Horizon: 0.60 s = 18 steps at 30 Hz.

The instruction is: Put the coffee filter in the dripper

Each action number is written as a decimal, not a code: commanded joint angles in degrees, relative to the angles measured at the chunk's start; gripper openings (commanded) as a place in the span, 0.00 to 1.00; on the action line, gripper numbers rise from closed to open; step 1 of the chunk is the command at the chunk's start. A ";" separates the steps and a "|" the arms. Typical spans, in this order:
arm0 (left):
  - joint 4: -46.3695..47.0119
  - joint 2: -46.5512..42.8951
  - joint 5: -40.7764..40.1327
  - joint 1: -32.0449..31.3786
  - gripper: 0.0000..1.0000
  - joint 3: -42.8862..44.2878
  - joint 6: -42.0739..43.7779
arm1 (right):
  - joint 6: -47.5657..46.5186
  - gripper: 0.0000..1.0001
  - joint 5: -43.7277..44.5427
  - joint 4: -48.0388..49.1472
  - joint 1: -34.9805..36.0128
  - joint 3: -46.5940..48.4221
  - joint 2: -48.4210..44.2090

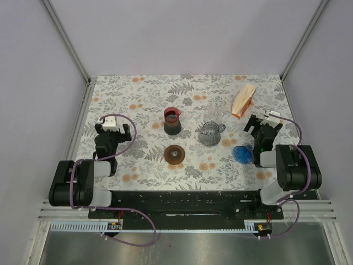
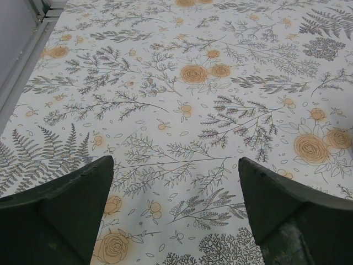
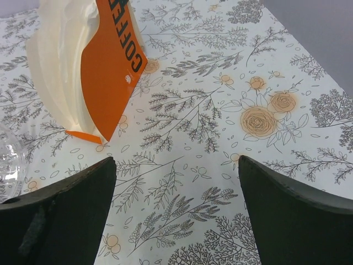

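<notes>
Black fingers frame both wrist views, and both pairs stand wide apart with nothing between them: my left gripper (image 2: 175, 161) hangs over bare flowered cloth (image 2: 182, 72), well to the left of the glass server (image 1: 211, 133), and my right gripper (image 3: 176, 160) is to the server's right, pointing away from me

Nearest me, right of the server and a little toward my bases, lies a blue ribbed cone (image 1: 242, 153). A brown disc (image 1: 175, 154) sits on the server's near left. Just left of the server and slightly farther off stands a red-rimmed cup (image 1: 172, 121). I take the blue cone for the dripper, not this cup

Farthest out, beyond the server and to its right, is the filter pack (image 3: 83, 66), an orange sleeve with cream papers fanning out of it, ahead and to the left of my right jaws

I judge the task barely begun: the step in hand is reaching for a filter. The next move calls for my right jaws to go forward to the cream edge and pinch one paper, not the whole sleeve
</notes>
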 commanded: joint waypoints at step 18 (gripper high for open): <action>-24.65 -2.96 7.41 0.24 0.99 15.74 3.41 | 4.54 0.97 -38.47 -47.11 0.11 26.77 -20.50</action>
